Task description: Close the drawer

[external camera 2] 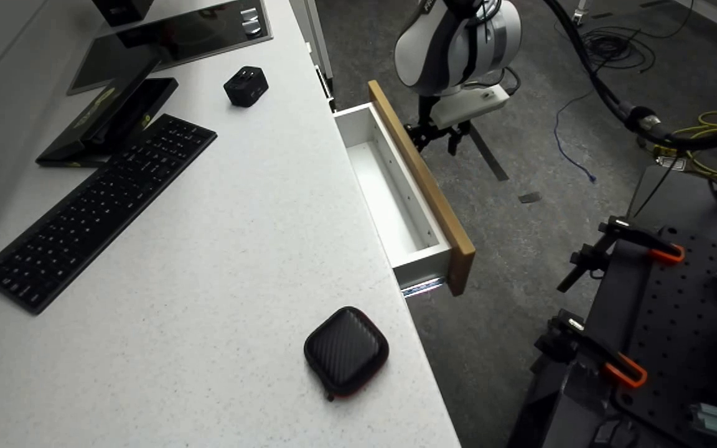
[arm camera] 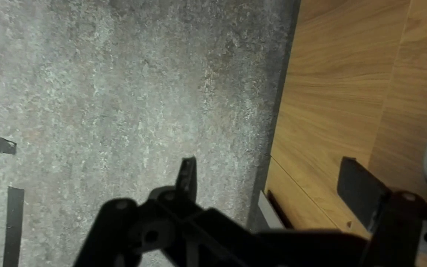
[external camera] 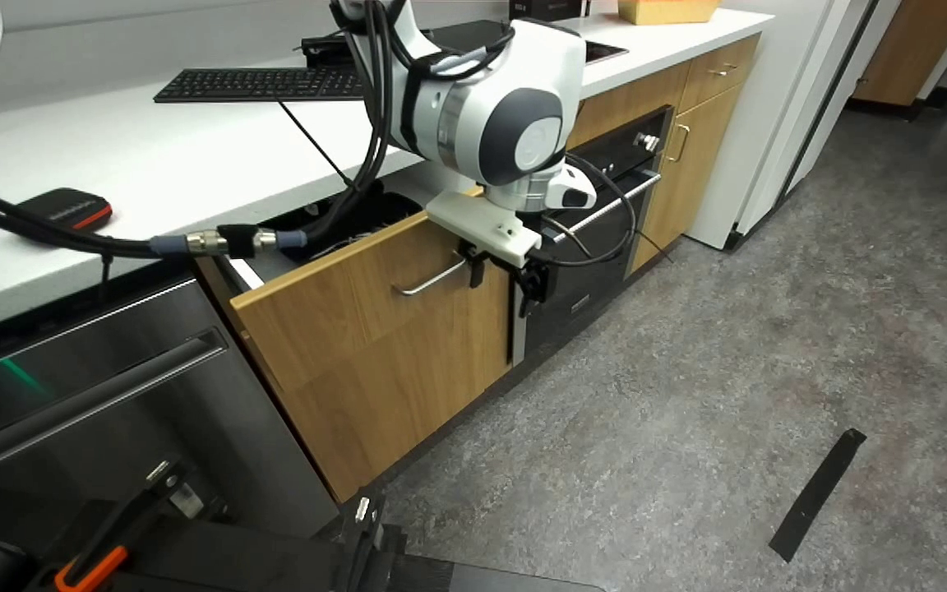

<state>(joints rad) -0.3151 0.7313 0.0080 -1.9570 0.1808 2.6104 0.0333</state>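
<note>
Hanging just outside the drawer [external camera: 325,316], the gripper [external camera: 502,288] stands with jaws spread wide, holding nothing.

In an exterior view, the drawer projects from beneath the counter [external camera: 153,164]; its handle [external camera: 434,281] ends just beside the gripper, and contact cannot be told. In an exterior view, the white interior [external camera 2: 380,196] shows past the counter edge, with the gripper on the outer side of the wood front [external camera 2: 419,168]; a keyboard [external camera 2: 97,208] and a case [external camera 2: 346,351] lie on the counter. In the wrist view, the fingers [arm camera: 361,193] stand well apart above the floor [arm camera: 143,104], the handle near the right edge.
</note>
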